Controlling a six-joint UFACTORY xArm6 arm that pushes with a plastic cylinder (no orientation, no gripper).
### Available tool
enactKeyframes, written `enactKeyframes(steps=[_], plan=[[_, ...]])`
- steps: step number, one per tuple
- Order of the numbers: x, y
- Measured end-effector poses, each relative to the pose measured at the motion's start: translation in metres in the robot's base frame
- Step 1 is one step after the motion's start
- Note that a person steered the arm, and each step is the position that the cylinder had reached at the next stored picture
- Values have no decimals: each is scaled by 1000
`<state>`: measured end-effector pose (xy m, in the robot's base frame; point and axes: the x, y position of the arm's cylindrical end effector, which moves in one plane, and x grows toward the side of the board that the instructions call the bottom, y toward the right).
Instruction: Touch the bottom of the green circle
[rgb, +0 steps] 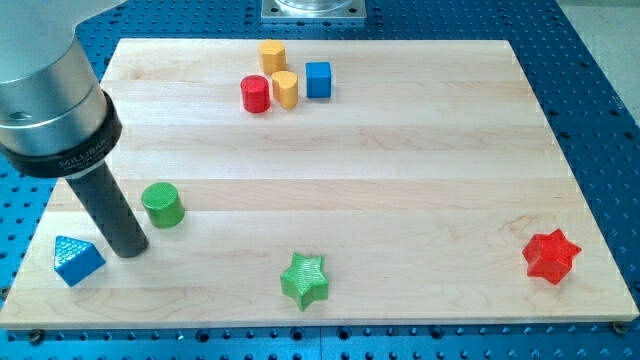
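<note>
Down at the view's lower left, the rod's tip (131, 250) sits just left of and slightly below the green circle (162, 205), not quite touching, with the blue triangle (77, 260) just beside it. No pincer on this arm, so nothing's held.

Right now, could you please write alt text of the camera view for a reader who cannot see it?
My tip rests on a wooden board, just below and to the view's left of the green cylinder, with a blue triangular block further left. A red cylinder, two yellow blocks and a blue cube cluster at the top; a green star and red star lie near the bottom.
</note>
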<state>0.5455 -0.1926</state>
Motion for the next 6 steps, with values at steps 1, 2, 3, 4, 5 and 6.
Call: enactKeyframes(steps=[1,2,3,4,5,6], plan=[[-6,34],[-22,64],[-22,65],[-22,65],[-36,66],[-25,75]])
